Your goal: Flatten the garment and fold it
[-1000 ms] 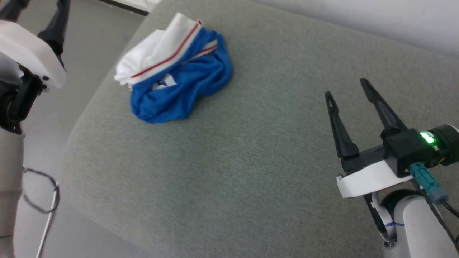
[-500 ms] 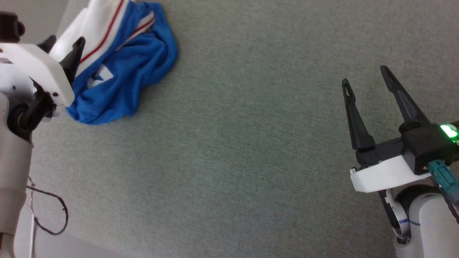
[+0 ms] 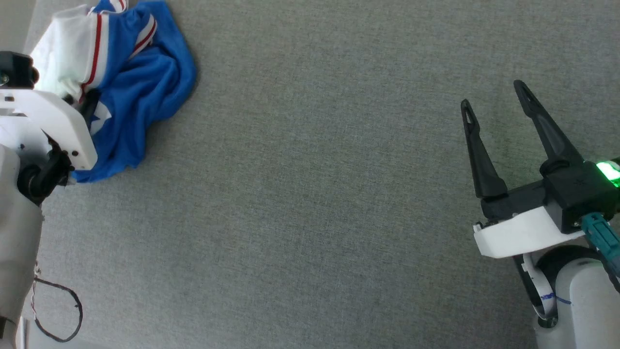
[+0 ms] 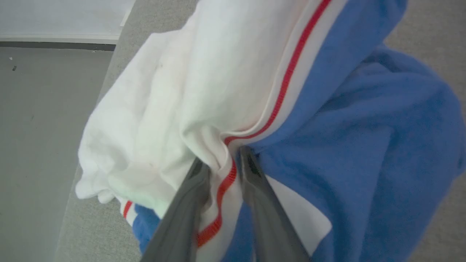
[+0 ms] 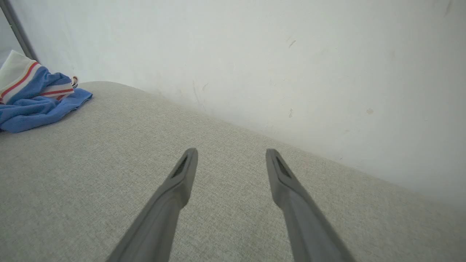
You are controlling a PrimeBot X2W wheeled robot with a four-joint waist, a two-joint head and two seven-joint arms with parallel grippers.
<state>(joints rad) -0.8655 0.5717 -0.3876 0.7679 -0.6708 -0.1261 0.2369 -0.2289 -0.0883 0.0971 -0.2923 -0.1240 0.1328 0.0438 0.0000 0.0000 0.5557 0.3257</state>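
The garment (image 3: 140,82) lies crumpled in a heap at about 10 o'clock in the head view, close to the rounded edge of the grey cushion (image 3: 310,203). Its white sleeve is uppermost and the blue body is bunched beneath and toward 3 o'clock of it. The left gripper (image 4: 224,160) is pushed into that heap. In its wrist view the two fingers stand almost together with a ridge of the red-and-white trim pinched between them. That seems a sensible hold, since the trim marks a sleeve edge or seam from which the cloth could be drawn out flat. Nothing is flattened yet, so the task looks barely begun. The broad middle of the cushion offers room to spread the garment. At about 3 o'clock the right gripper (image 3: 493,94) hovers over the cushion, well apart from the garment. Its fingers are spread wide around nothing and point toward 12 o'clock, probably held ready to take a second corner.
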